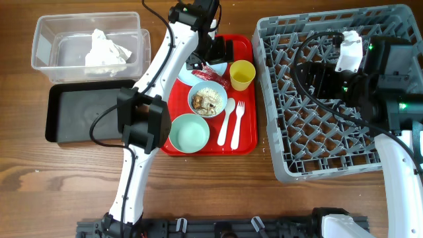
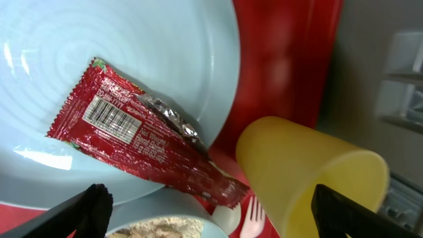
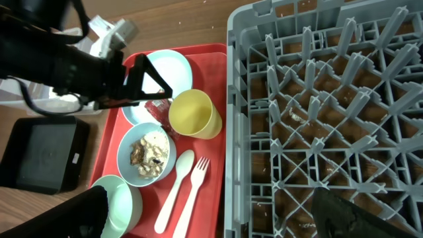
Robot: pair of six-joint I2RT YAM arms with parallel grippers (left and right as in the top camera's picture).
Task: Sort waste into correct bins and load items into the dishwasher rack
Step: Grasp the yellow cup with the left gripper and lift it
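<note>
The red printed wrapper (image 1: 210,71) (image 2: 139,132) lies on the pale blue plate (image 1: 188,79) (image 2: 132,39) at the back of the red serving tray (image 1: 248,132). My left gripper (image 1: 208,56) (image 2: 211,205) hovers open and empty just above the wrapper. The yellow cup (image 1: 242,74) (image 2: 310,178) stands beside it. A pale blue bowl (image 1: 207,99) (image 3: 149,152) holds rice and brown scraps. The mint bowl (image 1: 189,132), white spoon (image 1: 227,119) and fork (image 1: 238,122) lie at the tray's front. My right gripper (image 1: 307,73) (image 3: 211,211) is open and empty over the grey rack (image 1: 330,132) (image 3: 317,99).
The clear tub (image 1: 46,39) at the back left holds the crumpled white napkin (image 1: 106,51). The black tray (image 1: 86,112) sits in front of it, with nothing in it. The left arm's links reach across the red tray's left edge.
</note>
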